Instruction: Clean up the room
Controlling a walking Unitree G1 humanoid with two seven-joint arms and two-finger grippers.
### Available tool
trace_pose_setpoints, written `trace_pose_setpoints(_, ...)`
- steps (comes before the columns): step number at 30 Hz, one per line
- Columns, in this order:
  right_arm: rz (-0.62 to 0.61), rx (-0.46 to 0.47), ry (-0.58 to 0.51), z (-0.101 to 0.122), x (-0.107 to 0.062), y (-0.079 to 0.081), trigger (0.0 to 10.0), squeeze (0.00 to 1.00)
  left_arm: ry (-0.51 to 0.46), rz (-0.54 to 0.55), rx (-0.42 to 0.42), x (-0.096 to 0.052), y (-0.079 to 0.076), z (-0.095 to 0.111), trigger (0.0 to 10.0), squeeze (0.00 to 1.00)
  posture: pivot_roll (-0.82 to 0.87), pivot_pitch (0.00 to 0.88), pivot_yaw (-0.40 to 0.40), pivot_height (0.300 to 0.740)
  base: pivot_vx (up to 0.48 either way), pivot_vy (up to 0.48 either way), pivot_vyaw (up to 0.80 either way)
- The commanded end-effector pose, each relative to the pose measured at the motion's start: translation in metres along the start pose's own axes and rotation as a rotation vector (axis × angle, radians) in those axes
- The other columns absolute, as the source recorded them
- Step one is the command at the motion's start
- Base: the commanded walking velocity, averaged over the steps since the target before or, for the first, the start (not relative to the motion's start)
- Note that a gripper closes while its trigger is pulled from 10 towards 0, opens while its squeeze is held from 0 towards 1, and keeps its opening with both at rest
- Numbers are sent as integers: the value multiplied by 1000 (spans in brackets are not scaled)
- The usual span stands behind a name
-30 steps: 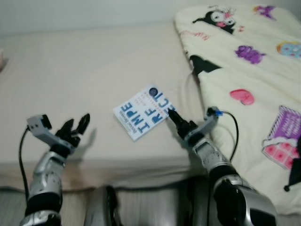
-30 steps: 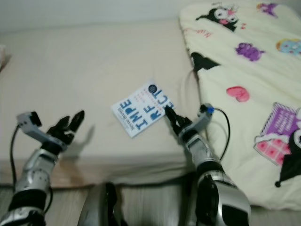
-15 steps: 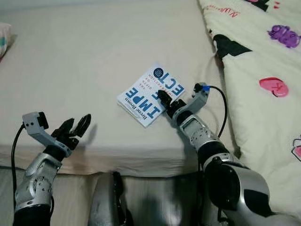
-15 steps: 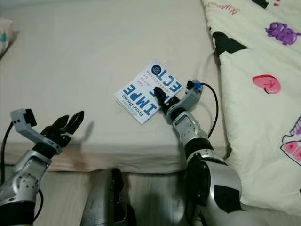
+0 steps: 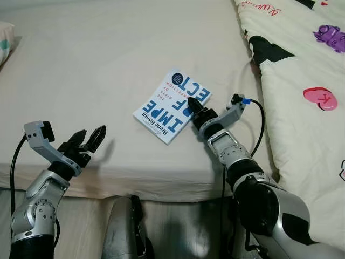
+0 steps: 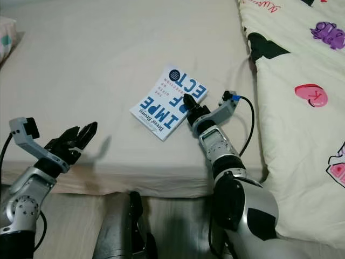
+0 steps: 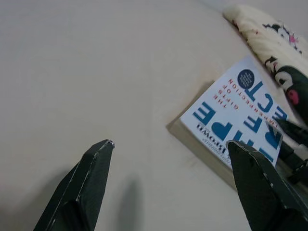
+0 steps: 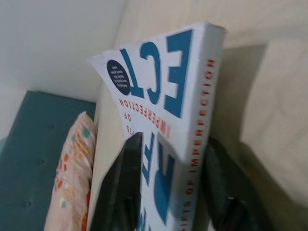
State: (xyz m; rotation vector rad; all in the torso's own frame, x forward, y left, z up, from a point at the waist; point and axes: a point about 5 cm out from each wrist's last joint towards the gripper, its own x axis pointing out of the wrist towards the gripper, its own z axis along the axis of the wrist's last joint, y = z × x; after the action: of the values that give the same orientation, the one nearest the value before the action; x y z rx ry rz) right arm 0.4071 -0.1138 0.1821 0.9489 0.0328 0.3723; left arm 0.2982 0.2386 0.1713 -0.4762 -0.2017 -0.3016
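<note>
Grasp step: right hand (image 5: pixel 193 106) straddles the near edge of the book (image 5: pixel 171 104), fingers apart, one over the cover and one beside the spine. Book is tilted up off the mattress mid-bed (image 5: pixel 108 65), beside the quilt (image 5: pixel 302 70). Next: close, lift. Left hand (image 5: pixel 89 141) hovers spread, idle. Contact under the book is hidden.

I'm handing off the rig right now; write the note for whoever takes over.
Right tool: fingers straddling the near edge of the white-and-blue book, one on the cover, one on the spine side; partly lifted.
Left tool: open, hovering at the bed's front edge, holding nothing.
Book is tilted up off the beige mattress, beside the cartoon-print quilt.
Done: book reached.
Left: close, lift, put it away.
</note>
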Motion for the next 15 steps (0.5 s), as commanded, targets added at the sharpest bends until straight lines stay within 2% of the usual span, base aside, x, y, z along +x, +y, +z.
trace_pose_setpoints(1, 7, -12, 59, -11, 2, 5, 0, 0, 9, 28, -15, -7, 4, -2, 10000, 0, 266, 345, 136, 461, 0, 0, 0)
trace_pose_setpoints(5, -15, -54, 71, -8, 1, 2, 0, 0, -20, 21, -77, -3, -1, 1, 10000, 0, 257, 325, 131, 461, 0, 0, 0)
trace_pose_setpoints(7, -26, -23, 38, -2, 1, -1, 0, 0, -39, 28, -190, 0, -1, -1, 10000, 0, 237, 305, 117, 461, 0, 0, 0)
trace_pose_setpoints(9, 105, 8, 1, 2, 4, 13, 0, 0, -47, 2, -363, 5, -7, -8, 10000, 0, 208, 281, 110, 461, 0, 0, 0)
trace_pose_setpoints(10, 105, 8, 1, 2, 4, 13, 0, 0, -47, 2, -363, 5, -7, -8, 10000, 0, 208, 281, 110, 461, 0, 0, 0)
trace_pose_setpoints(13, 411, 58, -99, 15, 6, 45, 0, 0, -42, -91, -528, 15, -22, -17, 10000, 0, 170, 251, 100, 461, 0, 0, 0)
trace_pose_setpoints(14, 411, 58, -99, 15, 6, 45, 0, 0, -42, -91, -528, 15, -22, -17, 10000, 0, 170, 251, 100, 461, 0, 0, 0)
trace_pose_setpoints(15, 478, 69, -147, 23, 5, 53, 0, 0, -58, -116, -578, 19, -25, -19, 10000, 0, 139, 227, 95, 461, 0, 0, 0)
